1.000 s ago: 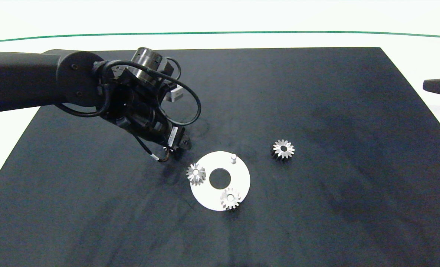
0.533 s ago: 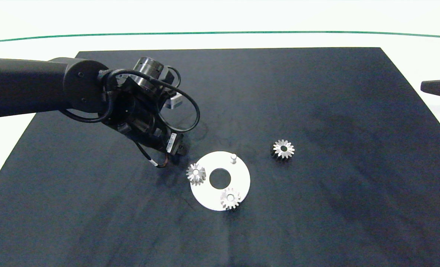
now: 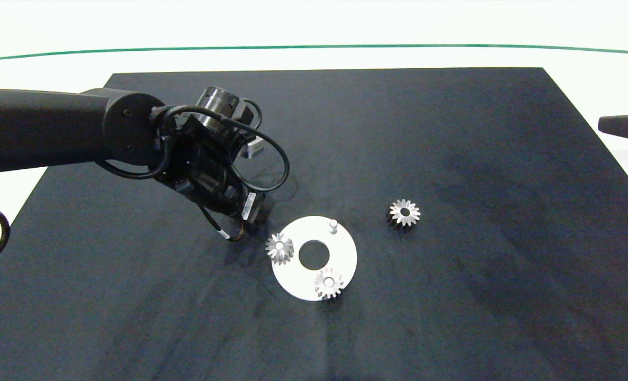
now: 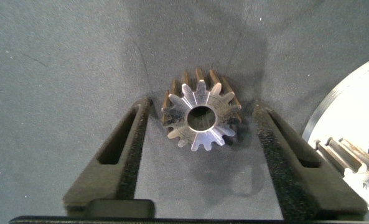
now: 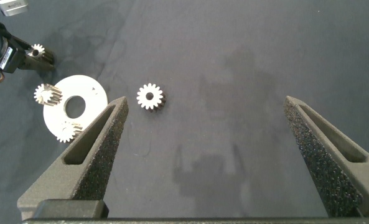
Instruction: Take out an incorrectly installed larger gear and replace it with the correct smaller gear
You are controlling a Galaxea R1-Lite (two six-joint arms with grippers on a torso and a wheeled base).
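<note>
Left pincer (image 4: 200, 134) stands with fingers apart on either side of the small silver toothed smaller gear (image 4: 200, 116), which lies flat on the black-matted bench (image 3: 451, 296) just beside the white round plate (image 3: 343, 248), seemingly to clamp it; the wider silver larger gear (image 3: 404, 212) lies well apart, right pincer (image 5: 206, 155) hangs spread wide, idle

Smaller gear (image 4: 200, 116): shiny bare metal. Disc (image 3: 340, 259): smooth matt white. Mat (image 3: 478, 159): matt dark cloth-like.

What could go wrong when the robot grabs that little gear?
The left gripper's open fingers straddle the smaller gear lying flat on the mat; closing on its teeth, they might let it slip or tip. The white disc lies close beside, so one finger could bump it. The bare peg looks thin, easy to miss.
</note>
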